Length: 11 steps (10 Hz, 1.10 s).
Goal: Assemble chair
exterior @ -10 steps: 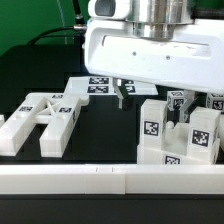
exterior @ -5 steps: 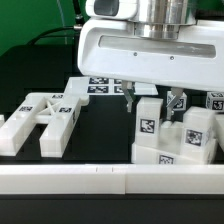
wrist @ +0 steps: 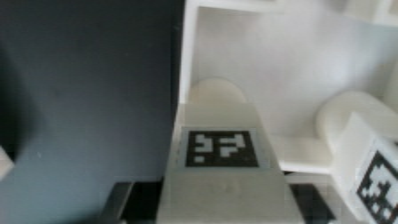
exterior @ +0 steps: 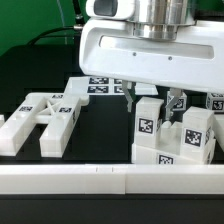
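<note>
My gripper (exterior: 152, 101) hangs over the cluster of chair parts on the exterior view's right, shut on an upright white post (exterior: 150, 122) that carries a square tag. One dark finger (exterior: 129, 100) presses each side of the post's top. In the wrist view the same post (wrist: 221, 120) runs between my gripper (wrist: 221, 203), its tag facing the camera, with a dark finger (wrist: 135, 200) tight against either side. More chunky tagged blocks (exterior: 200, 135) stand right beside the post. Its lower end is hidden among them.
A white ladder-shaped chair part (exterior: 45, 118) lies flat at the exterior view's left. The marker board (exterior: 95, 85) lies behind it. A long white rail (exterior: 110, 180) runs along the front edge. Another tagged piece (exterior: 214, 101) stands at the far right.
A second ago the fingers stood open above the parts. The fingers have shut on the upright post. The arm has not moved in the last half second.
</note>
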Motion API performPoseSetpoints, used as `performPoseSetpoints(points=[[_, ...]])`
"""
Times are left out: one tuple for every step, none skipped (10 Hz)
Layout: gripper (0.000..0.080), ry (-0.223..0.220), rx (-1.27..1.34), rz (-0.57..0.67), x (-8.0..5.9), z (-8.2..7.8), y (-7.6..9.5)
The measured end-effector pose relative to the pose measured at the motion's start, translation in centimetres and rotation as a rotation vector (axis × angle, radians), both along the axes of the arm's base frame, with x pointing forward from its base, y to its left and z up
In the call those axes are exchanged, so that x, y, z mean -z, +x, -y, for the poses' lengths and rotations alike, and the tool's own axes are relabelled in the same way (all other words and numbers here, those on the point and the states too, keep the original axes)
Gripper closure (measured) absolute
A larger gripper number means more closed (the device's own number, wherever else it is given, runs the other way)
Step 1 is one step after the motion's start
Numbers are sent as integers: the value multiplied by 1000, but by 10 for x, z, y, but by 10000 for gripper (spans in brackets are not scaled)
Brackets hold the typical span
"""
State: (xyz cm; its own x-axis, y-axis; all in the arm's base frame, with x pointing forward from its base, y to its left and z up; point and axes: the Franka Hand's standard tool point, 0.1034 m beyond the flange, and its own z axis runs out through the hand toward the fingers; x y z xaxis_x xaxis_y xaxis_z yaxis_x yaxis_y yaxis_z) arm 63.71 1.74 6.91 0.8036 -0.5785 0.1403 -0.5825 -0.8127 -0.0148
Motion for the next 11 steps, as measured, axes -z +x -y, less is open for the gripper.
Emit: performPoseSetpoints(points=[[509,20,111,14,0,0,1],[509,34,192,20,0,0,1],[509,54,273,25,0,1,1],[509,86,416,35,-1,0,1],[509,104,504,39,-1,0,1],[509,111,560,42,-1,0,1],[509,128,657,48,-1,1,2],[509,136,730,45,-1,1,1],[509,142,776,46,-1,1,1],[509,152,849,45,-1,0,1],[509,157,890,47,-1,0,1]])
